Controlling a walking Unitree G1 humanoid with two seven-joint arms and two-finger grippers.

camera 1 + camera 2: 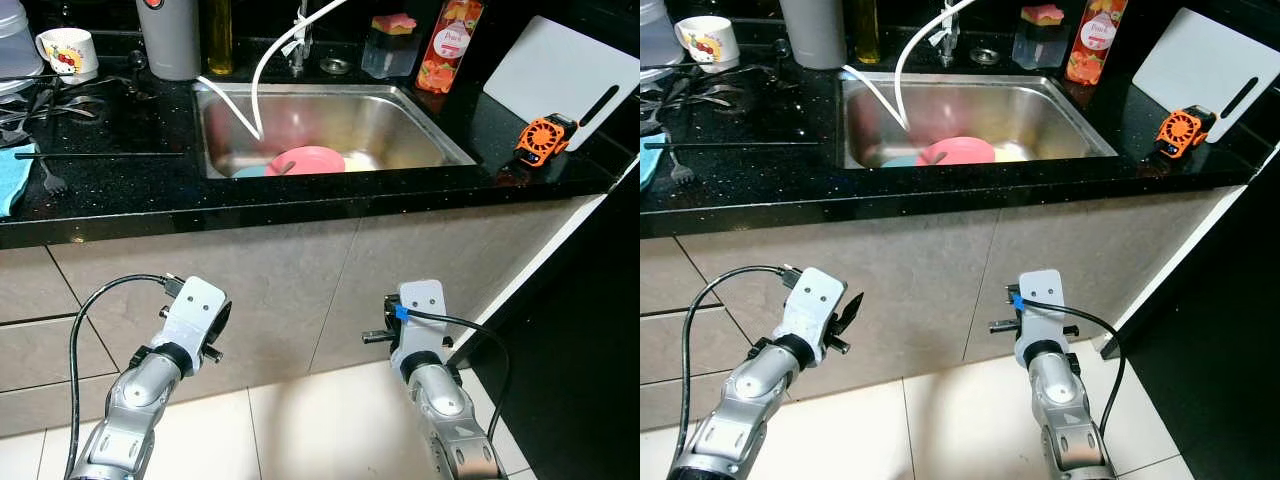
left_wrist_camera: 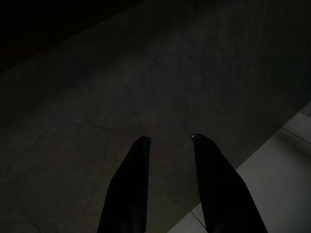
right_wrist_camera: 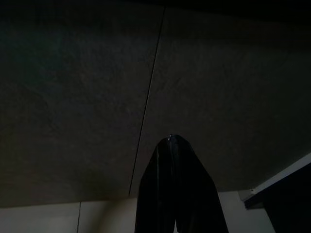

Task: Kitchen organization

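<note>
We are facing the black countertop (image 1: 120, 190) above grey cabinet fronts (image 1: 280, 290), and we are judging the organizing as barely begun. The steel sink (image 1: 420, 125) is still holding a pink plate (image 1: 305, 160) with what looks like a light blue dish (image 1: 248, 171) beside it, under a white hose (image 1: 262, 70) trailing into the basin. A white cutting board (image 1: 545, 70) is leaning at the right end, with an orange gadget (image 1: 545, 138) lying just beside it on the counter. Behind the sink a red bottle (image 1: 450, 45) and a clear container (image 1: 390, 48) are standing; at the left a mug (image 1: 68, 50) is sitting beyond some dark utensils (image 1: 50, 110).

We are holding both arms low before the cabinets, well apart from everything. Our left gripper (image 2: 170, 141) is showing its fingers parted and empty. Our right gripper (image 3: 172, 141) is showing its fingers pressed together, gripping nothing. Everything is still waiting for us.
</note>
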